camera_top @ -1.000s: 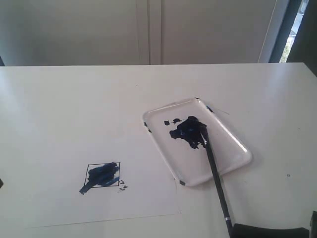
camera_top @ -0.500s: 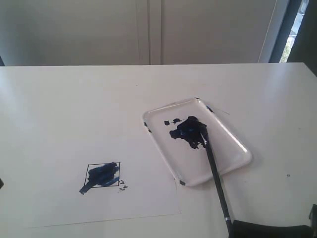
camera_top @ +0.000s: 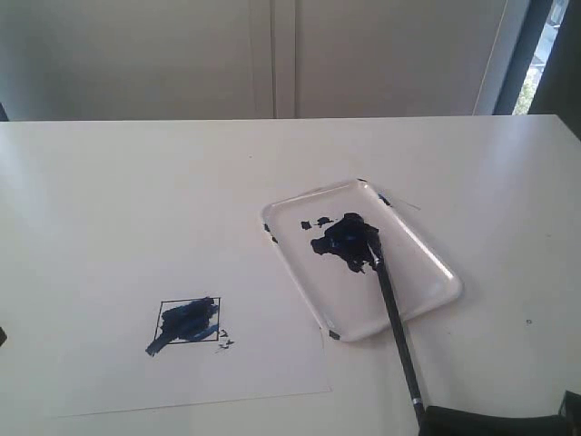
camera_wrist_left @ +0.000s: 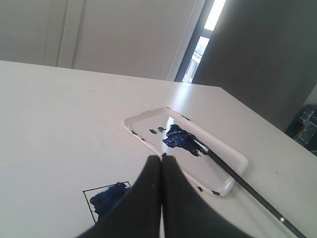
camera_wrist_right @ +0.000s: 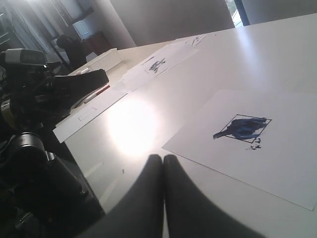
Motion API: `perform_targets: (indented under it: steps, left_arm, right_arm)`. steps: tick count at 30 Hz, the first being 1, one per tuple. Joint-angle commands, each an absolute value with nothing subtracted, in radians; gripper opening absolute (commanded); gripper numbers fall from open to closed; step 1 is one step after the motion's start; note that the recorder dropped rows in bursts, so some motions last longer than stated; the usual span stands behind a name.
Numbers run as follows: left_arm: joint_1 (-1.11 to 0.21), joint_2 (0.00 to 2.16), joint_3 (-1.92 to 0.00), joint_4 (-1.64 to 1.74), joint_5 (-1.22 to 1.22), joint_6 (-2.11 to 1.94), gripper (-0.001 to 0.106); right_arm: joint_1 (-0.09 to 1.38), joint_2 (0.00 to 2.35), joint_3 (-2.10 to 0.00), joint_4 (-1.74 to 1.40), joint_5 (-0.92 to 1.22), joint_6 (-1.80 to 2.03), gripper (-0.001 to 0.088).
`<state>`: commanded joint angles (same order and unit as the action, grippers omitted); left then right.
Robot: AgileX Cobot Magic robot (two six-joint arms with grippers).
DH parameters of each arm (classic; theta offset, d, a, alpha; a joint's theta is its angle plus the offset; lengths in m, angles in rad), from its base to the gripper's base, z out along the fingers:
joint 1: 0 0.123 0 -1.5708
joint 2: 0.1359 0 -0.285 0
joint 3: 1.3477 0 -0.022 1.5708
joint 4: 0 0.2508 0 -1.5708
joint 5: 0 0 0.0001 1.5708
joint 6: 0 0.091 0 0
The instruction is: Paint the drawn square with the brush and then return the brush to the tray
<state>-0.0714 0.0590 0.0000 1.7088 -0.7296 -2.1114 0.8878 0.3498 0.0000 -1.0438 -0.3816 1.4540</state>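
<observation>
The drawn square (camera_top: 189, 318) on the white paper is smeared dark blue inside, with a streak past its lower left corner; it also shows as the square (camera_wrist_left: 110, 199) and the square (camera_wrist_right: 243, 127). The brush (camera_top: 390, 309) lies with its tip in the dark paint blob on the white tray (camera_top: 427, 295), its handle sticking out over the tray's near rim. The same brush (camera_wrist_left: 237, 176) and tray (camera_wrist_left: 233, 153) appear in the left wrist view. My left gripper (camera_wrist_left: 162, 158) is shut and empty, above the table. My right gripper (camera_wrist_right: 163, 158) is shut and empty, pointing away from the tray.
The white paper sheet (camera_top: 272, 363) lies on the white table beside the tray. A dark arm part (camera_top: 490, 422) sits at the table's near right edge by the brush's end. In the right wrist view, robot hardware (camera_wrist_right: 44, 99) and other papers (camera_wrist_right: 158, 62) lie beyond the sheet.
</observation>
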Motion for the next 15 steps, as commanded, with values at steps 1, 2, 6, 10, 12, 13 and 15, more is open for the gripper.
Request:
perform_targets:
  steps: [1, 2, 6, 10, 12, 13, 15]
  left_arm:
    - [-0.071, 0.059, 0.0, 1.709, -0.73, -2.111, 0.0]
    - [-0.071, 0.059, 0.0, 1.709, -0.73, -2.111, 0.0]
    - [-0.071, 0.059, 0.0, 1.709, -0.73, -2.111, 0.0]
    - [-0.071, 0.059, 0.0, 1.709, -0.73, -2.111, 0.0]
    - [-0.071, 0.059, 0.0, 1.709, -0.73, -2.111, 0.0]
    - [-0.071, 0.059, 0.0, 1.709, -0.73, -2.111, 0.0]
    - [-0.071, 0.059, 0.0, 1.709, -0.73, -2.111, 0.0]
  right_arm:
    - [0.888, 0.35, 0.0, -1.044, -0.382, 1.454, 0.0]
    - [0.888, 0.35, 0.0, -1.044, -0.382, 1.454, 0.0]
    - [0.888, 0.305, 0.0, -1.044, -0.382, 1.454, 0.0]
    - [0.888, 0.182, 0.0, -1.044, -0.38, 1.454, 0.0]
    - [0.888, 0.095, 0.0, -1.044, -0.382, 1.454, 0.0]
    - [0.888, 0.05, 0.0, -1.044, -0.382, 1.454, 0.0]
    - [0.888, 0.0, 0.0, -1.044, -0.384, 1.454, 0.0]
